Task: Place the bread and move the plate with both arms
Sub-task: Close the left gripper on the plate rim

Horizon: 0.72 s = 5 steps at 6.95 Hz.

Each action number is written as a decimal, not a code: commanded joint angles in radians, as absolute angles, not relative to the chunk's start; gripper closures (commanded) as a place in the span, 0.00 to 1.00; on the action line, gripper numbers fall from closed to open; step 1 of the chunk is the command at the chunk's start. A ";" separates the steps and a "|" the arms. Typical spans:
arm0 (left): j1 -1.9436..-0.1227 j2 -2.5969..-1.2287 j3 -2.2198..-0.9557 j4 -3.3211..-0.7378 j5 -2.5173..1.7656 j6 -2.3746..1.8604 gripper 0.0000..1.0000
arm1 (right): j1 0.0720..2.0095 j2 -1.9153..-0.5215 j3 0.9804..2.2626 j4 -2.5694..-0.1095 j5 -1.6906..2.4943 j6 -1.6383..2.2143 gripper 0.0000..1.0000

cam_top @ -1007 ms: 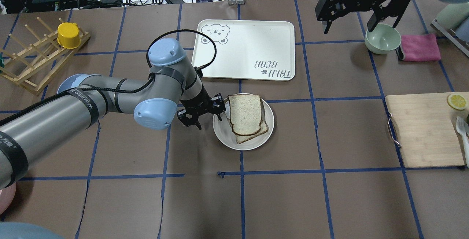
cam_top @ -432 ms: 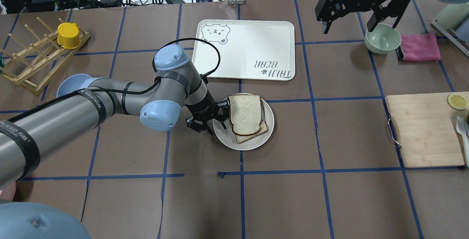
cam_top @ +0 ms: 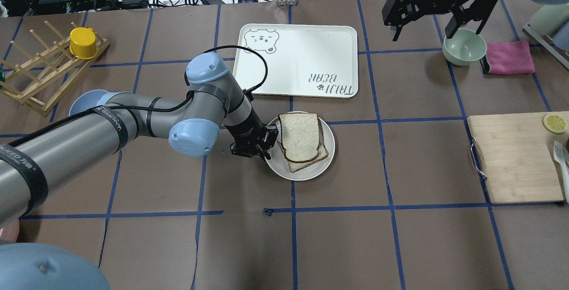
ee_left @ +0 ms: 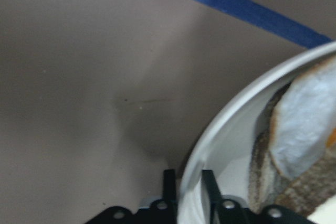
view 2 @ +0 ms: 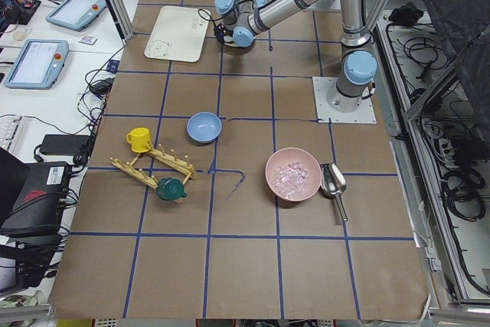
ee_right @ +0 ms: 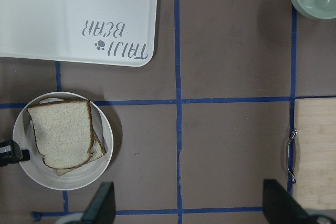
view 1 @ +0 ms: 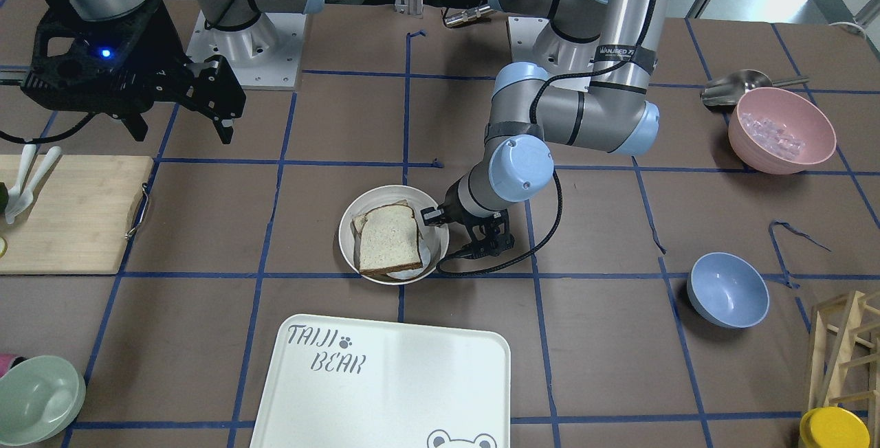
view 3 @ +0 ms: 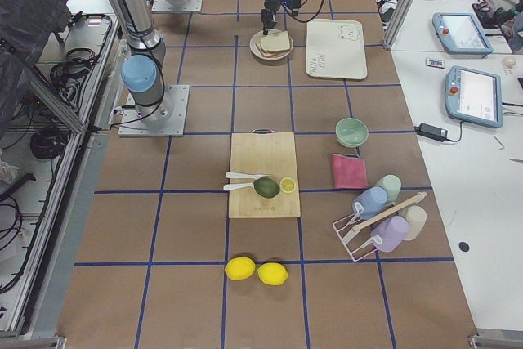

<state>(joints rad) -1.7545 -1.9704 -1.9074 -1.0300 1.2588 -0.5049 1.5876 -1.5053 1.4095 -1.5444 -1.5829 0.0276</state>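
The round off-white plate (cam_top: 303,176) sits mid-table and carries two stacked bread slices. The top bread (cam_top: 300,134) is pale and speckled with a brown crust, covering most of the lower slice. My left gripper (cam_top: 266,144) is shut on the plate's left rim. In the left wrist view the fingers (ee_left: 169,183) pinch the rim (ee_left: 236,114) from both sides. It also shows in the front-facing view (view 1: 440,222) beside the plate (view 1: 344,238). My right gripper (cam_top: 438,18) hovers high at the far right, open and empty, its fingers (ee_right: 102,203) spread wide over bare table.
The white TAIJI BEAR tray (cam_top: 298,58) lies just beyond the plate. A green bowl (cam_top: 464,46) and pink cloth (cam_top: 509,56) sit far right, a cutting board (cam_top: 515,156) right. A blue bowl (view 1: 727,288), pink bowl (view 1: 780,128) and wooden rack (cam_top: 40,76) are on the left.
My left gripper slid right onto the plate's rim and closed on it. The plate with its bread shifted slightly right. The right gripper has not moved.
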 commanded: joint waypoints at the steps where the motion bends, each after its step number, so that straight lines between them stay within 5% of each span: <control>1: -1.723 -1.951 -1.849 -1.134 1.261 -0.429 1.00 | 1.589 -1.506 1.408 -1.543 -1.585 0.028 0.00; 5: -1.645 -1.933 -1.743 -1.236 1.305 -0.214 1.00 | 1.589 -1.506 1.410 -1.543 -1.580 0.028 0.00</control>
<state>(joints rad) -1.6627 -1.9349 -1.7732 -1.2199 1.3006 -0.2706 1.5892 -1.5063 1.4096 -1.5432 -1.5814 0.0276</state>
